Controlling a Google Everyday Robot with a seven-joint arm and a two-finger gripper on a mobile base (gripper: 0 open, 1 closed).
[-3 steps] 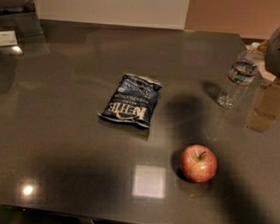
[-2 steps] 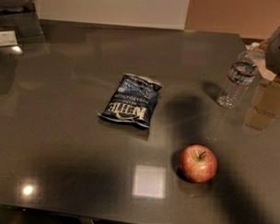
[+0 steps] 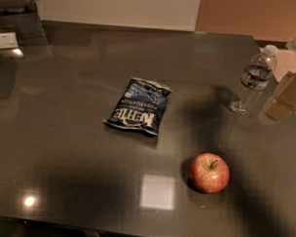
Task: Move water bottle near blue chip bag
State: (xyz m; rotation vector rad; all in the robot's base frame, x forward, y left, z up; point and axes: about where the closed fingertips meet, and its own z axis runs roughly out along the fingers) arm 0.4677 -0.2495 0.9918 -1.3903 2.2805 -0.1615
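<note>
The end effector [image 3: 285,98] sits at the far right edge of the view, a tan, blocky shape well above the table [image 3: 79,137], and only part of it is in frame, so I cannot tell whether it is open or closed. Just beside it, on the side toward the table's middle, the water bottle [image 3: 251,82] stands upright with its white cap on; a narrow gap seems to separate the two, though contact cannot be ruled out. The blue chip bag [image 3: 138,106] lies flat well apart from the end effector, out beyond the bottle toward the centre of the table, its white "Kettle" lettering upside down to the camera. A red apple [image 3: 210,172] rests nearer the camera than the end effector, roughly between it and the bag but off the straight line (close enough to matter if the path sags toward the front edge). By my reading the step in hand is the approach and grasp: the bottle is not yet lifted and is far from the bag. The next move calls for a firm grip around the bottle's ribbed body, low enough that this tall, light thing does not tip, then a carry across the open table, away from the apple, setting it upright just beside the bag without landing on it.
</note>
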